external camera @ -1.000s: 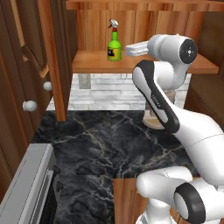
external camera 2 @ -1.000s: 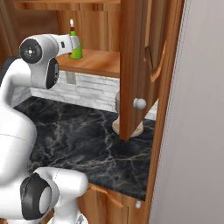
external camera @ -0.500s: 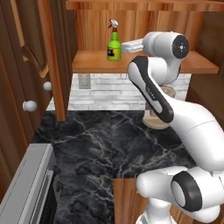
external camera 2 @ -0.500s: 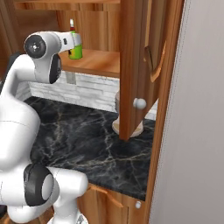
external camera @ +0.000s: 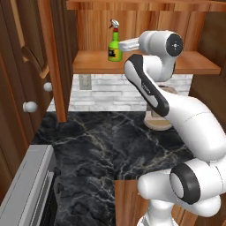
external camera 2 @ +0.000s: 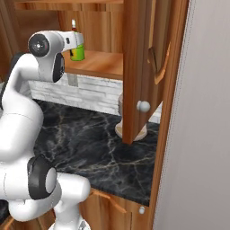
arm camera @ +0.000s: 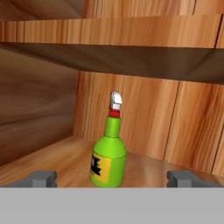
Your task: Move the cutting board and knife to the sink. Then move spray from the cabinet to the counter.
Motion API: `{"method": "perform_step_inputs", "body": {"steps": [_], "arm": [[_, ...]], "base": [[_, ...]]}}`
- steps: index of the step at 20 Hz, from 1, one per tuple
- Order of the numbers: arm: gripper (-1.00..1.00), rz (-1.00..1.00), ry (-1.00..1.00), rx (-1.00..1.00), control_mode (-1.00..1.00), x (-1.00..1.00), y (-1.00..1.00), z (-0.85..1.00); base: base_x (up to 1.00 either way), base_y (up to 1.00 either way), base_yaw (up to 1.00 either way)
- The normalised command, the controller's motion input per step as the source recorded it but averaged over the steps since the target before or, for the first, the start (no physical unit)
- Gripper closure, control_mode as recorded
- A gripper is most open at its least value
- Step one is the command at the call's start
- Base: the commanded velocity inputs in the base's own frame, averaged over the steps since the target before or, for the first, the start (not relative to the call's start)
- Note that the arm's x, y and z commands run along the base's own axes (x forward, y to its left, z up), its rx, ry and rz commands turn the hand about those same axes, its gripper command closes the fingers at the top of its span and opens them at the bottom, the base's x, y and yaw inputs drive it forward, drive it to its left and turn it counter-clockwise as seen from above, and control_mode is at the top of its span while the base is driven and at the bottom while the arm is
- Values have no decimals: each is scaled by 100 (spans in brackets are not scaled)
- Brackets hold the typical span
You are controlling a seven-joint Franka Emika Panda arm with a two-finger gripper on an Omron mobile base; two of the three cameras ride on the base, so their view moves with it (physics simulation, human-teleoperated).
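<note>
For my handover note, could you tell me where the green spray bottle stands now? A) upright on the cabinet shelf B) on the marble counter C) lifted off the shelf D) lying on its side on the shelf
A: the spray bottle stands upright on the cabinet shelf, ahead of the open fingers, untouched.

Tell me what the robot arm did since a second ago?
The arm reached its hand forward into the cabinet, closer to the spray, so the gripper now points straight at the green bottle with jaws wide open on either side of it. It has not taken hold of anything. The spray, the open cabinet doors and the counter stayed as they were.
</note>
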Motion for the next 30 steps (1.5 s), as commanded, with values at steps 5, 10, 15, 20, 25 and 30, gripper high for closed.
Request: {"method": "perform_step_inputs", "body": {"steps": [5,10,15,20,25,30], "arm": [[-100,0,0,0,-100,11,1,0],[-100,0,0,0,-100,5,1,0],[-100,0,0,0,-100,11,3,0],[-100,0,0,0,-100,49,11,0],[-100,0,0,0,-100,43,6,0],[-100,0,0,0,-100,13,1,0]], "base": [[0,0,0],[0,0,0],[0,0,0],[0,0,0],[0,0,0],[0,0,0]]}}
